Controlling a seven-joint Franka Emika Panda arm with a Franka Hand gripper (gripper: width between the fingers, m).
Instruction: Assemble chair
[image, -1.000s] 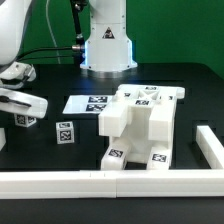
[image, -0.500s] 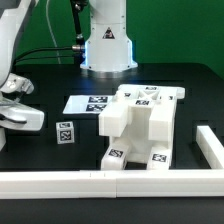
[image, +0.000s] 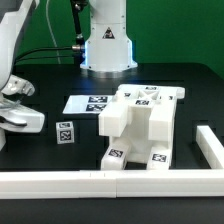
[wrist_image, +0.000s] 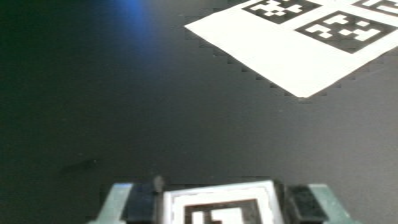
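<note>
Exterior view: the gripper (image: 22, 118) is low over the dark table (image: 180, 80) at the exterior view's left edge. Its white body and the arm above it hide what sits between the fingers, so the grip cannot be read from here. This view alone shows the layout. The partly built chair (image: 140, 125), blocky white panels with square tags, stands right of centre. The marker board (image: 88, 103) lies flat just beside it on the exterior view's left. A small tagged cube (image: 65, 131) sits alone on the table between chair and gripper. The white border rail (image: 100, 180) runs along the near edge and up the exterior view's right side, and the robot base (image: 107, 45) is at the back. Wrist view: the chair, cube and rail are all out of frame. The gripper (wrist_image: 219, 190) shows two grey fingers (wrist_image: 128, 205) flanking a tagged white piece (wrist_image: 222, 212). The piece fills the span between them, pads against both sides, no gap that I can make out; I read it as pinched. Past the fingertips is bare dark table, then a corner of the marker board (wrist_image: 294, 40) with its tags. Relative to the claw: one chair piece sits between the fingers, and the built part of the chair stands well apart, across the table toward the exterior view's right.
</note>
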